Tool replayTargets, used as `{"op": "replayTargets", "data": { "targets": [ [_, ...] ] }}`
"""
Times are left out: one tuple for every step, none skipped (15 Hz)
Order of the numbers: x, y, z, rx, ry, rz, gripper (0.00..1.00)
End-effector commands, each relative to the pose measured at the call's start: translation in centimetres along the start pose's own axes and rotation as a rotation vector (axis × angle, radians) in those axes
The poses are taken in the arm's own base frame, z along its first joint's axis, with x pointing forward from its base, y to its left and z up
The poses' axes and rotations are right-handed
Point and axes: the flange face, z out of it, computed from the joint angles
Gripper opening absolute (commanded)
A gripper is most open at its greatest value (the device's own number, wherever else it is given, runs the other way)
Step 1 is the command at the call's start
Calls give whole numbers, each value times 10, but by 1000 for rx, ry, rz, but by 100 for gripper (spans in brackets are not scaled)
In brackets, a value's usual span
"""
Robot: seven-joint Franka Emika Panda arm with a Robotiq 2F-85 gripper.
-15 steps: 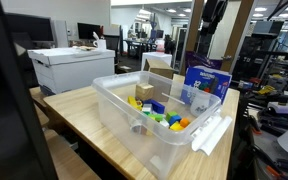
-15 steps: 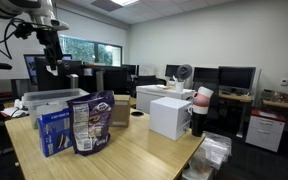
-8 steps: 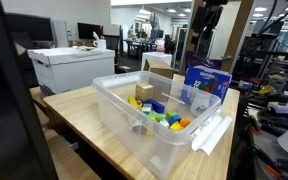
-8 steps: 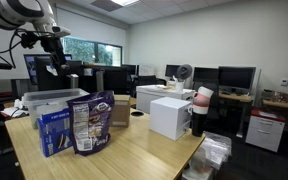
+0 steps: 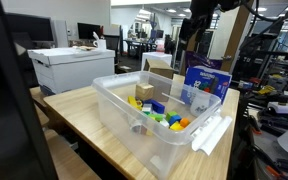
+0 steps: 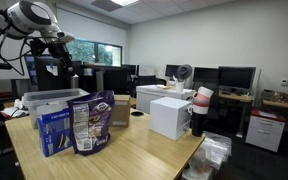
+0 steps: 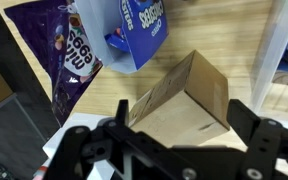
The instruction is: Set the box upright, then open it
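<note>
The box (image 7: 179, 100), plain tan cardboard, lies on the wooden table right below my gripper (image 7: 184, 128) in the wrist view. One corner edge of the box points up at the camera. The black fingers (image 7: 124, 112) stand wide apart on either side of it, high above and not touching. In both exterior views the gripper (image 5: 192, 35) (image 6: 67, 62) hangs open well above the table. The box (image 5: 160, 63) shows behind the clear bin, and the box (image 6: 121, 112) also peeks out behind the purple bag.
A clear plastic bin (image 5: 124, 125) with colourful toys fills the table's near side. A blue printed box (image 5: 206, 82) (image 7: 139, 30) and a purple snack bag (image 6: 92, 122) (image 7: 59, 50) stand next to the box. A white box (image 6: 170, 116) and a cup sit further along.
The arm has swung sideways over the table, bringing the gripper above the box. The jaws stayed open. Nothing on the table moved.
</note>
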Motion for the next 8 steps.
{"op": "replayTargets", "data": {
  "targets": [
    [21, -15, -7, -42, 73, 44, 100],
    [26, -18, -9, -48, 88, 60, 100],
    [30, -22, -11, -52, 97, 68, 100],
    [35, -27, -12, -60, 108, 79, 100],
    [38, -31, -13, -65, 116, 85, 100],
    [40, -38, -13, -67, 122, 88, 100],
    [42, -43, -13, -71, 127, 89, 100],
    [44, -50, -11, -76, 131, 87, 100]
  ]
}}
